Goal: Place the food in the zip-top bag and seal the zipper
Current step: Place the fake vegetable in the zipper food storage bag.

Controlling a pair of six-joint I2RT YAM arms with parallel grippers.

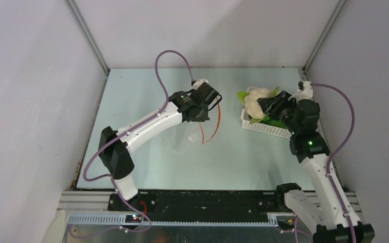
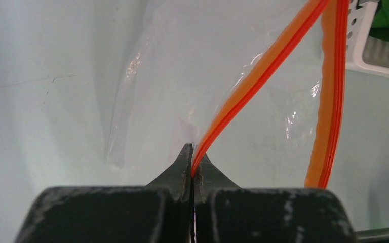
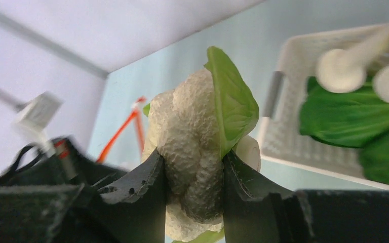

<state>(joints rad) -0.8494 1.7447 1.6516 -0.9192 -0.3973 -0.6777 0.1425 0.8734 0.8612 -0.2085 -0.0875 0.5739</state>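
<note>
Left wrist view first: our left fingers [image 2: 174,174] are pressed tight together with the zipper [image 2: 263,76] pinched between their tips, one end of the orange-red strip caught right at the nip. From there one track runs up to meet the other only near the picture's top edge, so the mouth of the zip-top bag [image 2: 182,76] stands open. The clear film hangs slack over the tabletop [image 2: 40,101]; we cannot tell whether it touches. We judge the hold serves exactly that purpose: gripping one corner lifts the mouth and presents it gaping toward the other arm.

On the right wrist view, our right fingers [image 3: 142,187] are clamped on a cream-white piece [image 3: 187,136] of the food. They squeeze its bumpy body from both sides, and a green leaf [image 3: 233,101] stands up along one flank. The white basket [image 3: 304,142] lies just beside and behind, with green leafy pieces [image 3: 344,116] and pale rounded pieces [image 3: 342,68] in it. Beyond the held piece the orange strip shows, so the piece faces the bag.

From the top external view, the held piece sits over the basket's left end, and the bag hangs well apart to its left. We reckon the carry across to the open mouth comes next. As far as we can tell, nothing is in the bag, and the zipper is unsealed.
</note>
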